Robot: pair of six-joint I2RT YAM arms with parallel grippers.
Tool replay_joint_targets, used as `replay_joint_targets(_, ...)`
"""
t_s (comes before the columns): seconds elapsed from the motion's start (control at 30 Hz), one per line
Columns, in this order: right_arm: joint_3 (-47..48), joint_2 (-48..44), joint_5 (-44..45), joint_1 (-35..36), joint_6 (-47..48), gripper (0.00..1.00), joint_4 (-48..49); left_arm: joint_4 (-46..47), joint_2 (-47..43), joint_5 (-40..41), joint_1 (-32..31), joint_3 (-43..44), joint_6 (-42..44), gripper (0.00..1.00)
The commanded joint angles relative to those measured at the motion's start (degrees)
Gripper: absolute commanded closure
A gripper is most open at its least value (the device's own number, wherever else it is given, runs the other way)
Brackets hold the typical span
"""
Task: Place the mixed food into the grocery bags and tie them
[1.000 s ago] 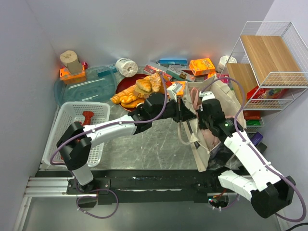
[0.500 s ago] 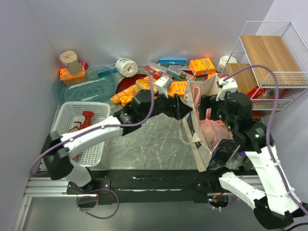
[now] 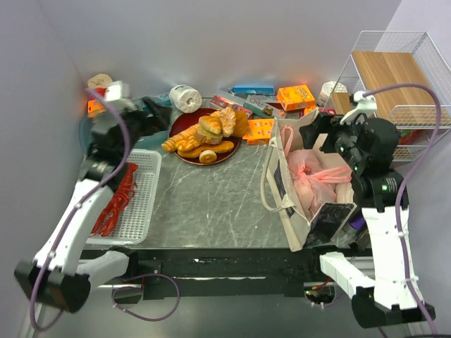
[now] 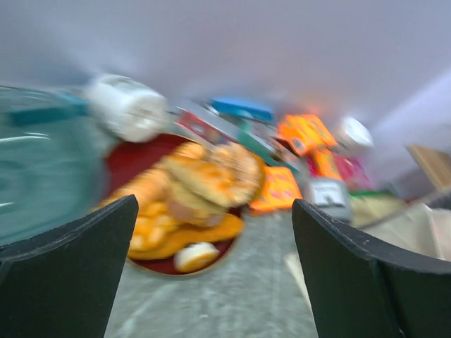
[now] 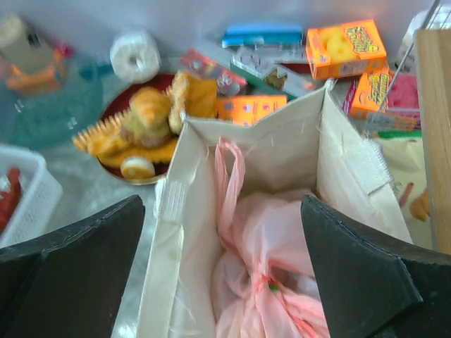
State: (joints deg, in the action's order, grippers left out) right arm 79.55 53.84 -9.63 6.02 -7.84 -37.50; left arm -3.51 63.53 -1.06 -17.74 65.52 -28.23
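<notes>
The beige canvas tote [image 3: 284, 205] stands open at the right of the table, and the right wrist view looks into it. Inside it lies the pink plastic bag [image 3: 317, 176], its handles knotted together [image 5: 282, 239]. The mixed food is hidden in the pink bag, apart from a small green speck [image 5: 269, 285] at the knot. My right gripper [image 3: 313, 132] hangs open above the tote [image 5: 222, 211], holding nothing. My left gripper [image 3: 156, 116] is far off at the back left, open and empty [image 4: 213, 239], facing the bread plate.
A red plate of breads [image 3: 204, 137] sits at the back centre. A white basket [image 3: 144, 204] with a red lobster [image 3: 116, 201] stands at the left. Boxes [image 3: 296, 96] and a paper roll [image 3: 185, 98] line the back wall. A wire shelf [image 3: 394, 84] rises at the right.
Both grippers have opened and let go at the tote. The left arm swung away to the back left; the right arm lifted and drew back to the right. The knotted pink bag rests in the tote.
</notes>
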Motion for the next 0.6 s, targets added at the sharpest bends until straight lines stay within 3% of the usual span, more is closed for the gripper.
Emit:
replay_joint_targets(0.0,-4.04,-7.34,-4.71,-1.63,-4.56,0.01,9.98,-7.73,-9.02,0.51,4.55,-0.47,4.49,0.04)
replay_joint_targets(0.2,-15.64,-16.48,-0.49,-1.54,-2.80,0.01,16.93,-14.85,-17.90,5.98,4.55,-2.67,4.50,0.04)
replay_joint_targets(0.57,-17.15,-18.78,1.81,-1.63,-0.51,0.01,15.61,-16.97,-22.04,8.09,4.55,-5.14,4.58,0.04)
